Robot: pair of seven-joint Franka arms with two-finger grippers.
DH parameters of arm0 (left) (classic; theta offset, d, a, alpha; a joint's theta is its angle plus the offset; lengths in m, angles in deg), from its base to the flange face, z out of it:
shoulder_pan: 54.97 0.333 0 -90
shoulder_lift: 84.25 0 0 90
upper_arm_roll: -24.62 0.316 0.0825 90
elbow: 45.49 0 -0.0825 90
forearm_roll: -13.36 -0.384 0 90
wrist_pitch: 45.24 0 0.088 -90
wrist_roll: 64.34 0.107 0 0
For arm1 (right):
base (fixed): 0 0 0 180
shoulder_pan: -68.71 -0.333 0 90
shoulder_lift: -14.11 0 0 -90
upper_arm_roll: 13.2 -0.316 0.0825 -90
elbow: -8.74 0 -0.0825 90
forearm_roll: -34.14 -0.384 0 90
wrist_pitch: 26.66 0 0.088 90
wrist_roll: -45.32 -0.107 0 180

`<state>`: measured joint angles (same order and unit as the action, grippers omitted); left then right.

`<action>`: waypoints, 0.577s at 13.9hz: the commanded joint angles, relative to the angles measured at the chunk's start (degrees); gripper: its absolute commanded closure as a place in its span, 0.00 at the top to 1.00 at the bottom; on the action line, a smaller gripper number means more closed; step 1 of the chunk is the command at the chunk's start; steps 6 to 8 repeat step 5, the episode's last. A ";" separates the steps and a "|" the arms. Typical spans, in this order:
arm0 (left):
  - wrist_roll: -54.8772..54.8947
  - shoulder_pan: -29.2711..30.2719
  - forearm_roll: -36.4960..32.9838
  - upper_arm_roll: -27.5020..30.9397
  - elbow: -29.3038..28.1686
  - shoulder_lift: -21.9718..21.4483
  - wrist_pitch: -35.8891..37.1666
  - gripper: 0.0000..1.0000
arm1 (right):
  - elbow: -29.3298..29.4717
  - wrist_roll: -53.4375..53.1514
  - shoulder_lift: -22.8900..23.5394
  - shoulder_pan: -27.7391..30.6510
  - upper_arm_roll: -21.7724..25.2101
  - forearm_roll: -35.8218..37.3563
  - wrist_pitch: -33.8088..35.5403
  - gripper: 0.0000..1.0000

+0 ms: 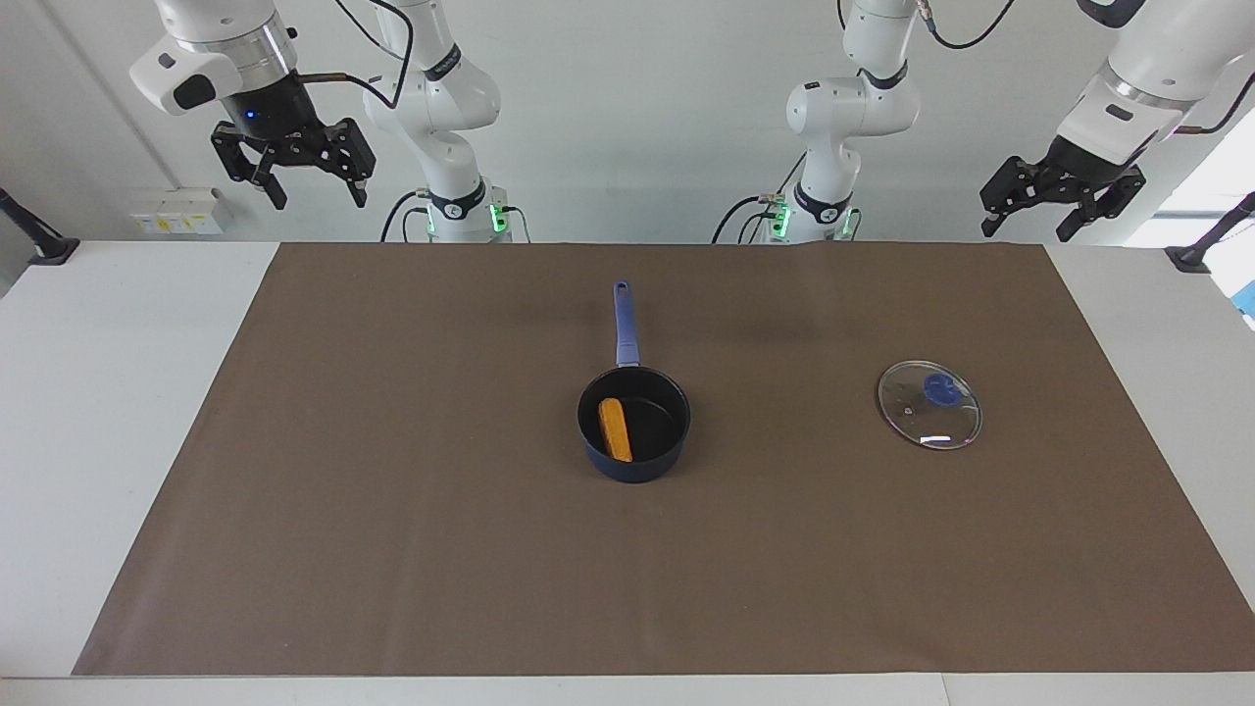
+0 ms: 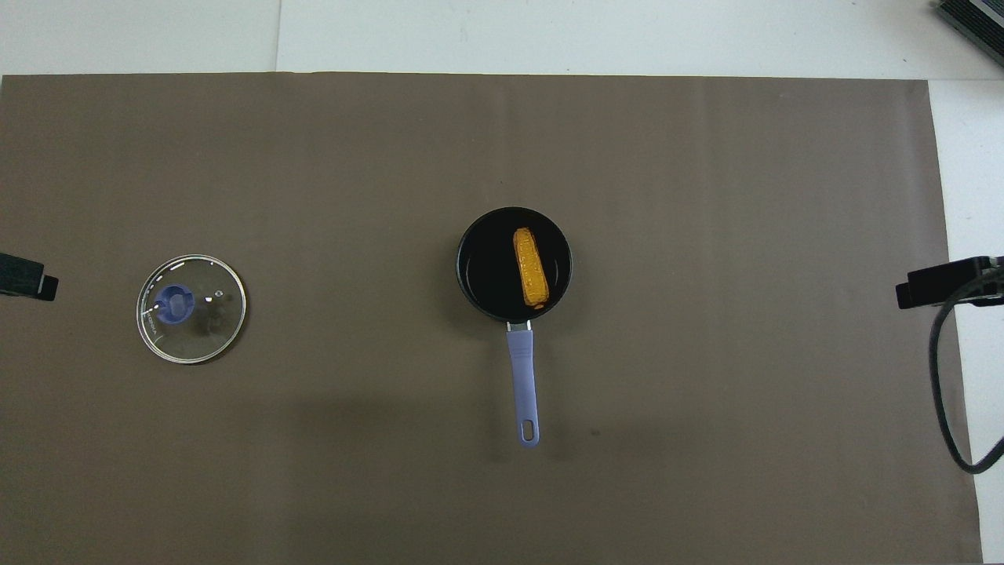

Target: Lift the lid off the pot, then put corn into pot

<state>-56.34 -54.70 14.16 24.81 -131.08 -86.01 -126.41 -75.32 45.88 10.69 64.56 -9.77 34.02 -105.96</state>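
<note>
The dark blue pot (image 1: 637, 467) (image 2: 480, 271) stands uncovered at the middle of the mat, its long blue handle (image 1: 625, 324) pointing toward the robots. The orange-yellow corn (image 1: 615, 429) (image 2: 531, 267) lies inside it. The glass lid (image 1: 929, 404) (image 2: 191, 308) with its blue knob lies flat on the mat toward the left arm's end, well apart from the pot. My left gripper (image 1: 1027, 231) hangs open and empty, high over the table's edge at that end. My right gripper (image 1: 318, 201) hangs open and empty, high at the right arm's end.
A brown mat (image 1: 392, 549) covers most of the white table (image 1: 108, 392). A black cable (image 2: 945, 392) loops past the mat's edge at the right arm's end. A dark device (image 2: 973, 20) sits at the table's corner farthest from the robots.
</note>
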 commanded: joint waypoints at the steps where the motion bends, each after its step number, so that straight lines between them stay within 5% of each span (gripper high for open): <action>1: 0.26 -0.09 0.69 0.33 1.21 0.27 1.11 1.00 | -1.64 1.72 -1.23 1.16 -0.27 -0.23 -1.65 1.00; 8: 0.26 -0.09 0.69 0.33 1.30 0.27 1.11 1.00 | -1.72 1.29 -1.32 1.43 -0.36 -0.31 -1.56 1.00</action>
